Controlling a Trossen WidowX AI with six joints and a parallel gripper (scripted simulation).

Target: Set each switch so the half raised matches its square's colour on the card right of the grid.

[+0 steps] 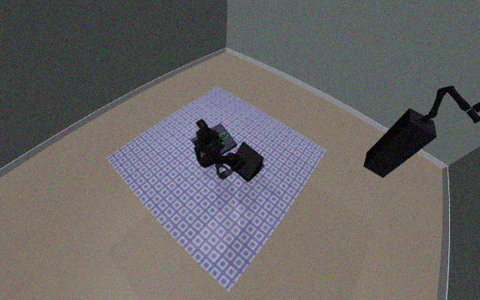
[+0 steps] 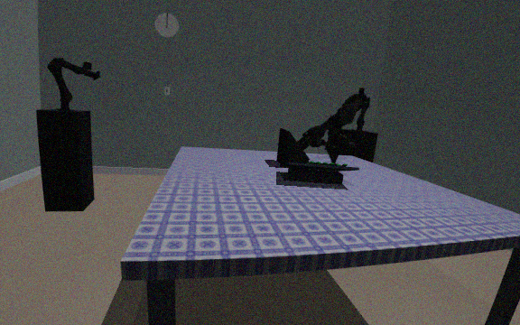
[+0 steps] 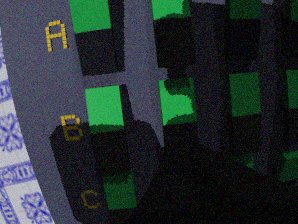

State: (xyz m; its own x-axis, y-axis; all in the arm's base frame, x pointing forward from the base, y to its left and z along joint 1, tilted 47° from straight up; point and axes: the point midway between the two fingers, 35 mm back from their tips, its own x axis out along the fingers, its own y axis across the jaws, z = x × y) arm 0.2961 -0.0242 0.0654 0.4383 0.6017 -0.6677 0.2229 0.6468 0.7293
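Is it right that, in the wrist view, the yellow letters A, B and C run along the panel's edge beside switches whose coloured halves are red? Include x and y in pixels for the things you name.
Not red: the wrist view shows green halves on the switches (image 3: 105, 107) beside those yellow letters (image 3: 56, 36).

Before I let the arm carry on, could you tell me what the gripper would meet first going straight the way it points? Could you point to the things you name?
Probably the switch panel (image 2: 352, 168) (image 3: 35, 65), just below the downward-pointing gripper (image 2: 334, 162); depth is unclear, so they may already touch.
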